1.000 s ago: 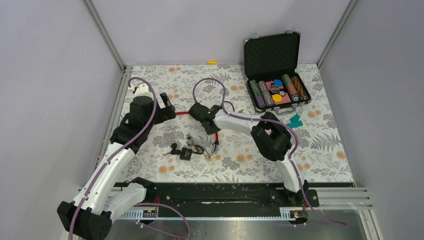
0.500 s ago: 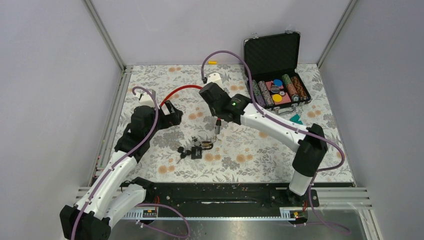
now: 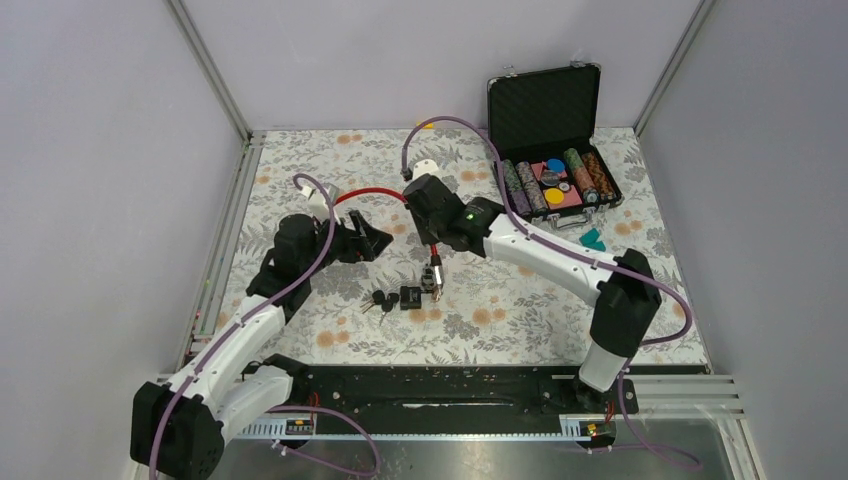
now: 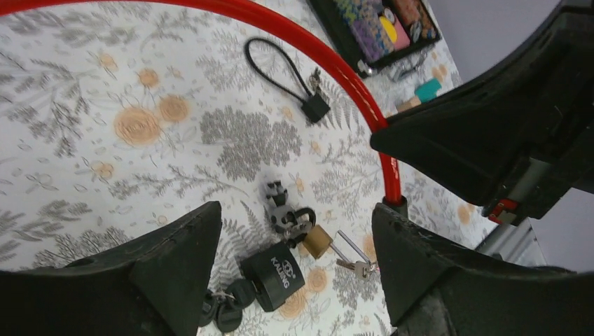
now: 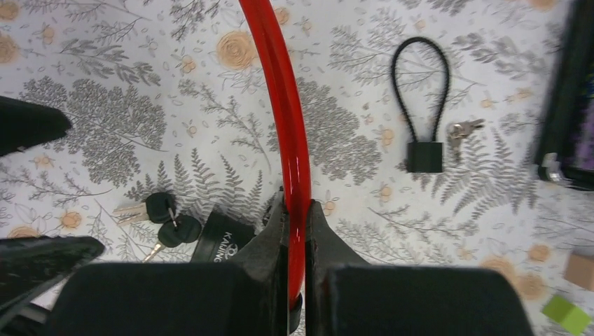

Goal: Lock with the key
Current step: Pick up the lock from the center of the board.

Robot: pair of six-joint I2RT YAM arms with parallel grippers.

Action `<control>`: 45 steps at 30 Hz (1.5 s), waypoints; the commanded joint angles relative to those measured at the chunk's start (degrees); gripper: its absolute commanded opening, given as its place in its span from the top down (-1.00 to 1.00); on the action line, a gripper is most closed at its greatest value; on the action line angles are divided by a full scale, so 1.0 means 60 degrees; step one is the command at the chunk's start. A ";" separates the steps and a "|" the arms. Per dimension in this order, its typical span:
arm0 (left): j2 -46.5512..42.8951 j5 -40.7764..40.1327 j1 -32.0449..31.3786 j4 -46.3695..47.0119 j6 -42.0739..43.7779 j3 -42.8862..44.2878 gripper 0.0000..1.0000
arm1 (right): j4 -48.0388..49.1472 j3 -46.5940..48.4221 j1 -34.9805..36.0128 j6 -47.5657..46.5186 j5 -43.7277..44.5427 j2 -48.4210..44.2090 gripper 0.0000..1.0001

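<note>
Right end effector point(image 5: 295, 213) is clamped tight on the red cable point(image 5: 288, 133) near its end, just above the black lock body point(image 5: 223, 241). The keys point(image 5: 167, 213) sit on the bench point(image 5: 434, 280) just left of that end effector, right beside the lock body. Left end effector point(image 4: 295, 213) hangs over the same spot, fingers spread wide, gripping nothing. A brass padlock point(image 4: 319, 240) lies below it, by the lock body.

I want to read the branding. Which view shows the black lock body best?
Left wrist: the black lock body lies unobstructed, its lettering readable. Right wrist shows it partly behind the fingers; top external shows only a small dark block.
</note>
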 commanded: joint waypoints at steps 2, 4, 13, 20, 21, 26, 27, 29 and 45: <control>0.0110 0.0975 -0.0016 0.1016 -0.0277 -0.0410 -0.49 | 0.1491 -0.0432 -0.0078 0.0800 -0.0965 0.0419 1.00; 0.0072 0.1121 -0.0038 0.1139 -0.0372 -0.0538 -0.46 | 0.1672 -0.0506 -0.0144 0.0981 -0.0891 0.0723 1.00; -0.0015 0.0927 -0.1641 0.2049 0.0097 -0.1259 -0.35 | 0.0287 0.1173 -0.0831 0.2398 -0.0239 0.1847 1.00; 0.0461 0.0026 -0.2556 0.2503 0.0416 -0.1402 -0.26 | -0.0557 0.1822 -0.0927 0.3217 0.0344 0.2169 1.00; 0.0556 -0.0043 -0.2597 0.2425 0.0416 -0.1365 -0.24 | -0.0478 0.1746 -0.0970 0.3137 0.0368 0.2170 1.00; 0.0638 -0.0478 -0.2671 0.2079 0.0477 -0.1249 -0.23 | 0.0498 0.1033 -0.1258 0.2655 0.0093 0.1897 1.00; 0.0600 -0.0571 -0.2670 0.2021 0.0546 -0.1185 -0.26 | 0.0604 0.0994 -0.1292 0.2567 -0.0068 0.1808 1.00; 0.0548 -0.0828 -0.2676 0.1833 0.0619 -0.0964 -0.35 | 0.0669 0.1126 -0.1331 0.2367 -0.0448 0.1622 1.00; 0.2379 -0.1920 -0.2711 0.1518 0.0700 0.1895 -0.51 | 0.0019 0.2009 -0.1375 0.3912 -0.1571 -0.0258 1.00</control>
